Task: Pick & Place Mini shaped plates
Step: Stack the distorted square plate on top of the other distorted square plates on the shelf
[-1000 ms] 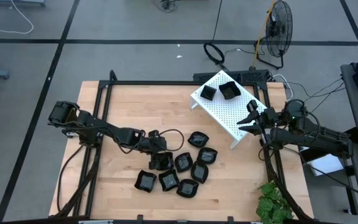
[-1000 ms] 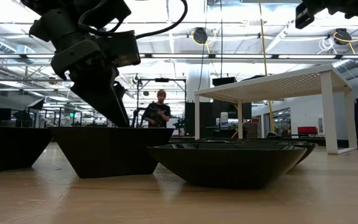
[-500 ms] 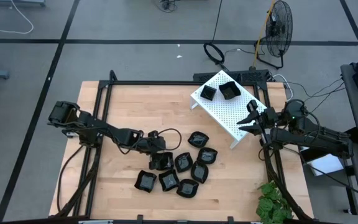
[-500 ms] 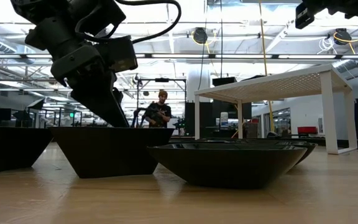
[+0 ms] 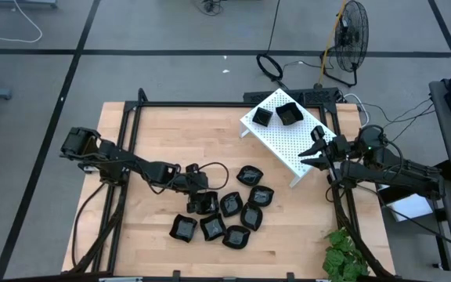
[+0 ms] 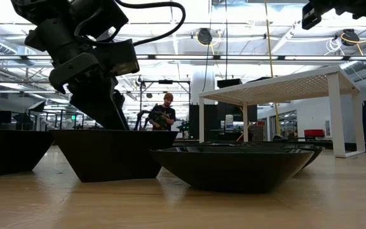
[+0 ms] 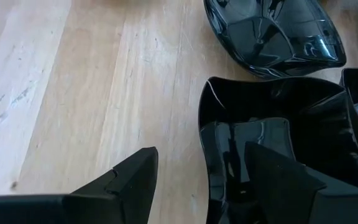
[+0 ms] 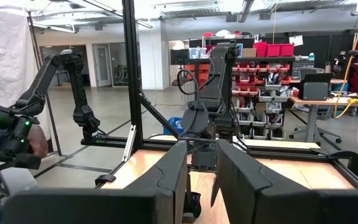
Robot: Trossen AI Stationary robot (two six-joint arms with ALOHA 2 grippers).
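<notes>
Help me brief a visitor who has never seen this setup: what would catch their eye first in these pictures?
Probably the cluster of glossy black mini plates on the wooden table's near middle, with the left end effector open astride the wall of one square plate, one finger inside and one outside. Next, the white perforated rack at the far right carrying two more plates, the right end effector hovering over its edge.
</notes>
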